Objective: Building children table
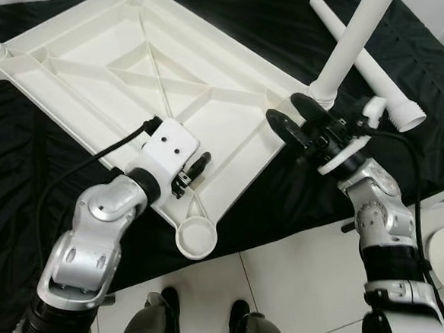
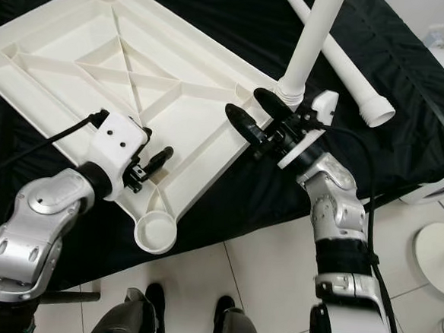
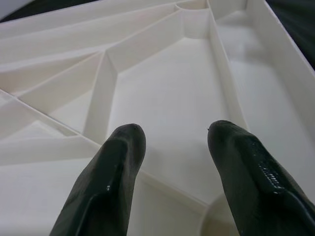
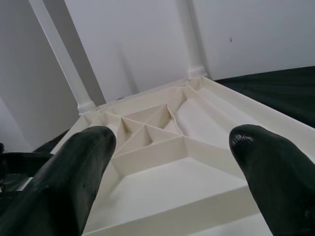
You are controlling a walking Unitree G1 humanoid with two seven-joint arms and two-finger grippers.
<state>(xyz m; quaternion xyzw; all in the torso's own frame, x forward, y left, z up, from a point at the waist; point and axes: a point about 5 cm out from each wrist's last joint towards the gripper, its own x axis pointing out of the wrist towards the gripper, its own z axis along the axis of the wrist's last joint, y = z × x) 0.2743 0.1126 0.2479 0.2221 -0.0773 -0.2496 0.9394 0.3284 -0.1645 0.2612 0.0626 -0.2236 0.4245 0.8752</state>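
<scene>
While tabletop (image 1: 138, 61) lies inverted on black sheet (image 1: 21, 198), one corner socket (image 1: 198, 237) empty nearest robot. Loose leg (image 1: 366, 62) at sheet's far right. Left gripper (image 1: 195, 168), right gripper (image 1: 290, 118): fingers apart, holding nothing. Judged next: fetch leg, seat it.

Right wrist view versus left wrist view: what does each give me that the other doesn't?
Right wrist alone: two upright table legs seated in the far corner sockets, with a pale wall behind. Left wrist alone: a close look at the ribs and the curved edge of the empty corner socket. Both: the upturned white tabletop, seen between open pincer fingers.
</scene>
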